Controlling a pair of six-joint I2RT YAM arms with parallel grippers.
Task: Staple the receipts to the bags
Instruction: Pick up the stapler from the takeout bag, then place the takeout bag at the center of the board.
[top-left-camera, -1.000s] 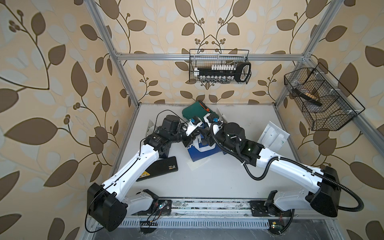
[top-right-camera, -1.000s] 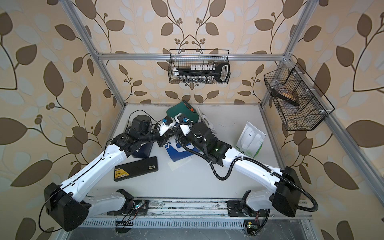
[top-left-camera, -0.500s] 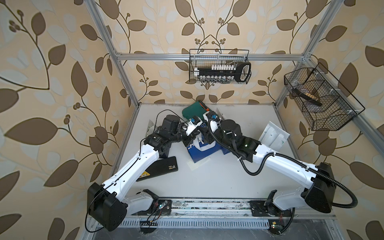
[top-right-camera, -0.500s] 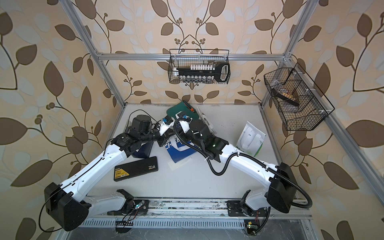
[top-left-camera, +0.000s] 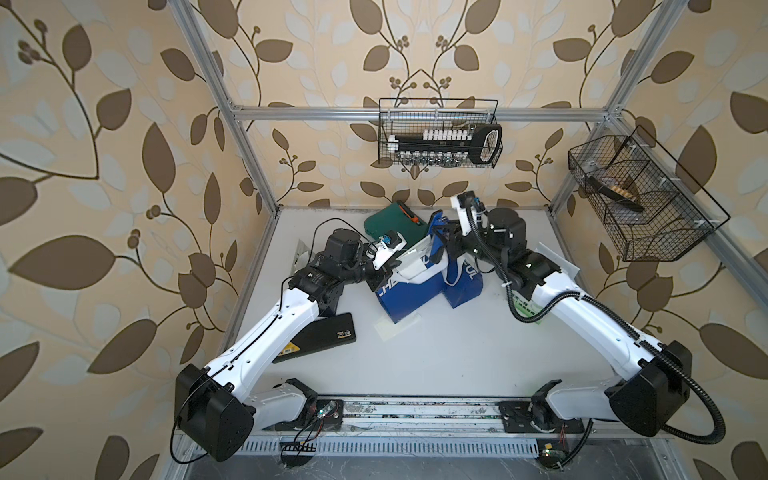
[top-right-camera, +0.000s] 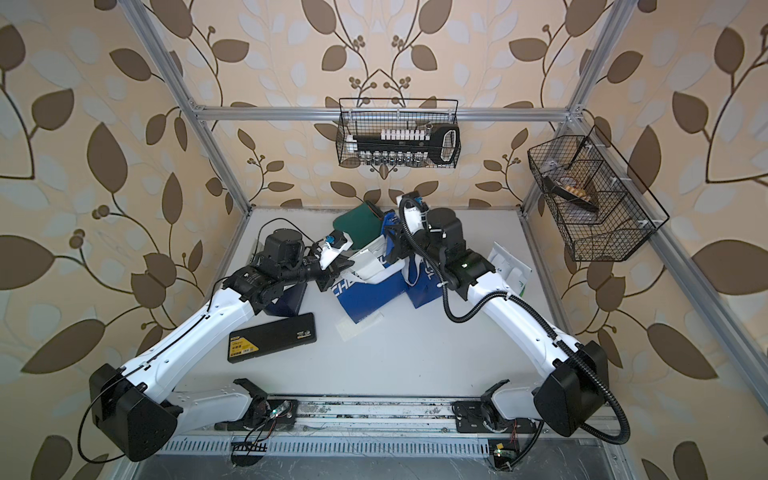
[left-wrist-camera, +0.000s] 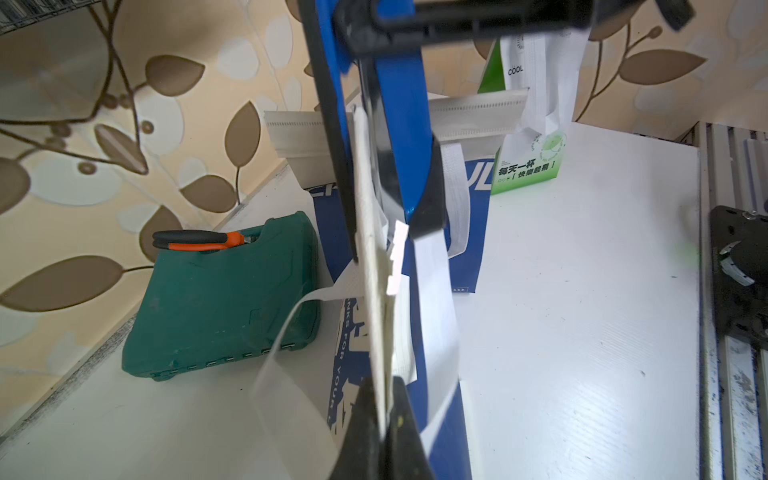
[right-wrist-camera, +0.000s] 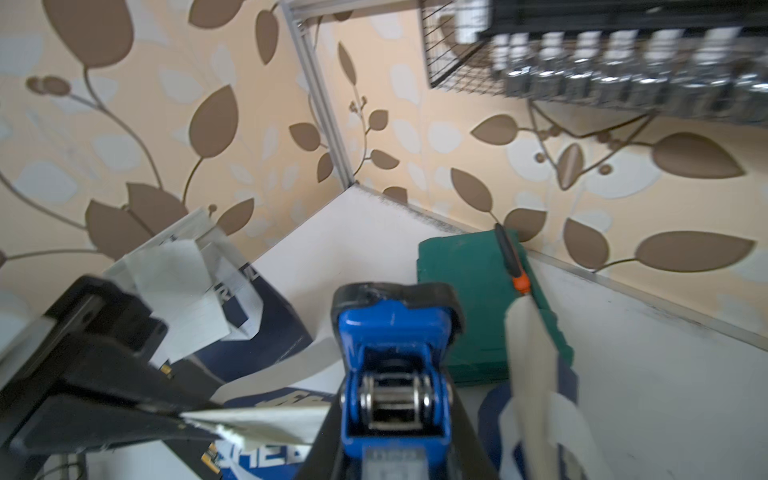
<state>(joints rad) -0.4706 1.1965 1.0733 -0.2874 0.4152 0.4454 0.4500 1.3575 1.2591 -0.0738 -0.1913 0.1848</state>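
right gripper (top-left-camera: 448, 245) with stapler (top-left-camera: 435, 237) drew back toward rear wall, jaws squeezing narrower.

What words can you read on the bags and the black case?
"COOL": green bag, white top.
"每天一杯": green bag, green band.
"FOR YOUR": near blue bag.
"UL", cut off: far blue bag.
Round stamp on green bag: blurred.
Yellow label on black case: too small to read.

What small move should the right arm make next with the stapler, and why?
Probably squeeze the stapler fully shut. The right gripper holds it with its mouth over the top edge of the bag, where the left gripper pinches the receipt flat.
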